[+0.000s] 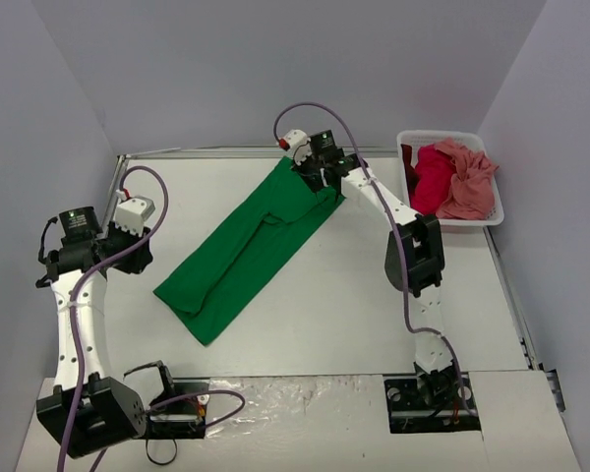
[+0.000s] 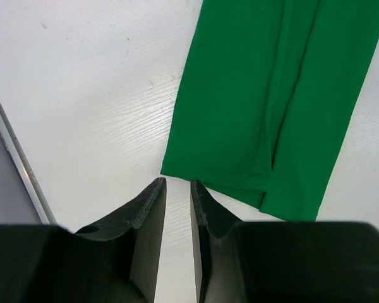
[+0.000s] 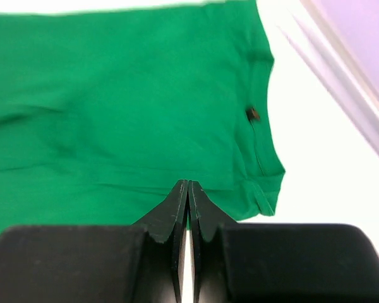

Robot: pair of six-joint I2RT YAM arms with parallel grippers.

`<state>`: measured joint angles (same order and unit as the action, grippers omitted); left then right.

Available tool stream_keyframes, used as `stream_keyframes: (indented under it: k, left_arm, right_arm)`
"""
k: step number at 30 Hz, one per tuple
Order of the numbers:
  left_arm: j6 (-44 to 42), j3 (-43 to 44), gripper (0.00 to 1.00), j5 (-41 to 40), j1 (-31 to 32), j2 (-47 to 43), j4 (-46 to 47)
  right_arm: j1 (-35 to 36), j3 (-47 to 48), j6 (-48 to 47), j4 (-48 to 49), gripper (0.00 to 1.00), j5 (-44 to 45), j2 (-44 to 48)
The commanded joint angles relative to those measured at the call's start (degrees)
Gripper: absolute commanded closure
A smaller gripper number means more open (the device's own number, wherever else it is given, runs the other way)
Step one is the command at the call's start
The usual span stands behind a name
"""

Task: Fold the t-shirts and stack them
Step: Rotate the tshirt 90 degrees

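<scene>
From my station I see the green t-shirt (image 1: pixel 246 246) lying flat on the table (image 1: pixel 354 305), folded lengthwise into a long narrow strip. It runs on a diagonal, from the near left to the far right. My right gripper (image 3: pixel 187 184) is at the far right end of this strip, by the collar. Its two fingers are pressed together, with the tips at the edge of the cloth. If some cloth is caught between them, I cannot tell. My left gripper (image 2: pixel 178 184) hangs above bare table just beside the near corner of the shirt. Its fingers are a little apart, nothing is between them, and they do not touch the cloth. On the far right of the table stands the white basket (image 1: pixel 462 223). Inside it are the crimson t-shirt (image 1: pixel 431 182) on the left and the salmon pink t-shirt (image 1: pixel 469 182) on the right, both crumpled and touching each other.
</scene>
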<state>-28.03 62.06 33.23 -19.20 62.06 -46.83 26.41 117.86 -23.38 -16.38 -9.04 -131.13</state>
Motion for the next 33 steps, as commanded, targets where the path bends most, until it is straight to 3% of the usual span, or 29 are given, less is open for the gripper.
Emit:
stream_keyframes:
  k: [1,9,17,33]
  left_arm:
    - [0.61,1.04,0.78,1.22,-0.13,-3.00,-1.51]
    - [2.62,-3.52,0.79,-0.96,-0.49,-10.28,2.78]
    - [4.92,-3.09,0.79,-3.79,-0.57,-12.84,3.41]
    - [4.83,-4.49,0.78,-3.88,-0.57,-13.37,4.03]
  right_arm:
    - [4.43,-2.99,0.43,0.22,1.00,-0.80,7.72]
    - [12.16,-14.31,-1.05,-4.97,1.00,-6.08,9.93]
    - [21.82,-15.91,-1.76,-7.96,1.00,-6.87,6.94]
    - [24.74,-21.79,-3.17,-8.49,1.00,-8.54,3.34]
